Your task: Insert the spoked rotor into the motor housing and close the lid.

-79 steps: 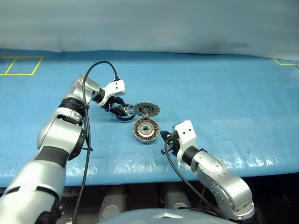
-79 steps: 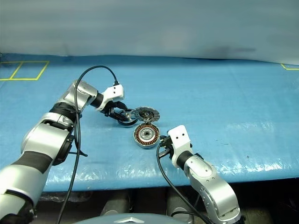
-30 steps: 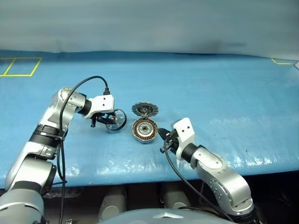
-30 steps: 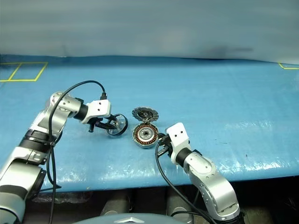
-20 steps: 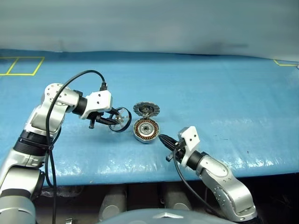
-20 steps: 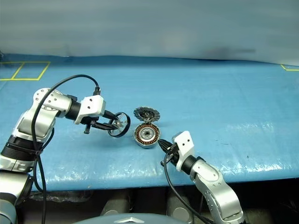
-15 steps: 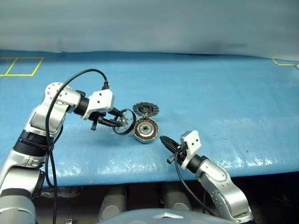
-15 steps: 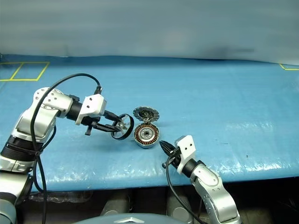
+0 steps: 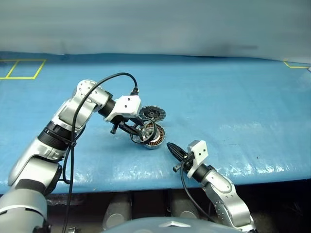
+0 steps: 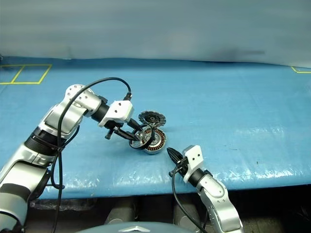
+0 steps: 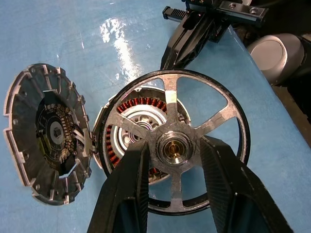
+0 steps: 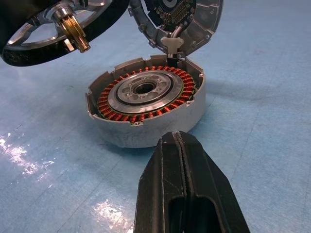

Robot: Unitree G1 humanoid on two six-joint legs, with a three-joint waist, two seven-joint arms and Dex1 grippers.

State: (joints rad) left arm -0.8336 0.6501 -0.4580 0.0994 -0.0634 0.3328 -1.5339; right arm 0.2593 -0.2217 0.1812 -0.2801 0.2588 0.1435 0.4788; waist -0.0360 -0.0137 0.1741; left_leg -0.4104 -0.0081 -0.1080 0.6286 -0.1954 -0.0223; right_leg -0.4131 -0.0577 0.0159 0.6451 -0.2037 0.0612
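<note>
Rotor (image 11: 172, 145) is in my left gripper (image 9: 137, 133), fingers (image 11: 124, 194) pinched on the silver hub from both sides, jaws part-open to that width. It hangs tilted just above the near-left rim of the housing (image 12: 146, 104), not yet seated; the brass shaft end points down toward the cup but looks off the central bearing.

Housing sits on the blue table (image 9: 233, 97), toward the near edge, about mid-width. Lid (image 10: 151, 117) is hinged up and open on the far side, so the cup is clear to take the rotor.

Right gripper (image 9: 174, 149) is shut, empty, parked on the near side of the housing and apart from it, tips aimed at its wall.

Progress, as I judge it: pickup and carry done. Left to do: centre the shaft over the bearing, level the rotor, lower it in, release, then swing the lid down.
</note>
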